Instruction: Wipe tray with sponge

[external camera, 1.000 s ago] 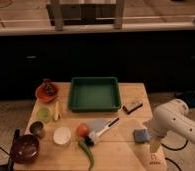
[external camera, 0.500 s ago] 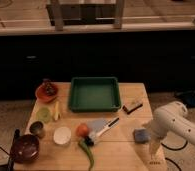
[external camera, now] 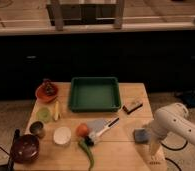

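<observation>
Your wooden surface [external camera: 122,146] holds one dark green rectangular plastic tray [external camera: 95,94] and one small blue sponge [external camera: 140,135]; your gripper [external camera: 153,150] hangs just beside it, jaws wide, empty.

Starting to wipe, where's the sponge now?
In the camera view, the sponge lies near the table's right front edge, just left of the gripper.

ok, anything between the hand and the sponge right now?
Nothing. In the camera view the hand hangs just right of the sponge, by the table's near right corner; no object sits between them.
</observation>
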`<state>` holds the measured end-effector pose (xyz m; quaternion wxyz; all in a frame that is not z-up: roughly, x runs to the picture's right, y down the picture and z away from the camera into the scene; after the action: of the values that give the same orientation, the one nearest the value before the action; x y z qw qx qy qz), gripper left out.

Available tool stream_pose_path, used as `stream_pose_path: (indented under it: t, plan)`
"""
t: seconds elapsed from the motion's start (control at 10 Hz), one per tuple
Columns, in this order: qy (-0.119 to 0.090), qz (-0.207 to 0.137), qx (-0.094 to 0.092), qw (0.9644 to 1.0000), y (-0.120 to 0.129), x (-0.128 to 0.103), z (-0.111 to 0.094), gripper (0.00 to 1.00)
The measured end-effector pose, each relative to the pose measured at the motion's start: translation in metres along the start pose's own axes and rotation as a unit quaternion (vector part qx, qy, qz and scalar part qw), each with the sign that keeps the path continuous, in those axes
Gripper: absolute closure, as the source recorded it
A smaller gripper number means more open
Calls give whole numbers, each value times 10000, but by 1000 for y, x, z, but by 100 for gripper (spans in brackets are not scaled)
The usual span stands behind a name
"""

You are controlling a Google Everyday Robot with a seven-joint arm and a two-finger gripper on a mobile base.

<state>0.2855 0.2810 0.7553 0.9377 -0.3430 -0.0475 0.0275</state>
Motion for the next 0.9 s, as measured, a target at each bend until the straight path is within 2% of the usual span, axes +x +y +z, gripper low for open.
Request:
stream_pose_path:
  t: [0.9]
  plan:
    - [-146, 173, -98, 9997, 0, 6, 10, 20]
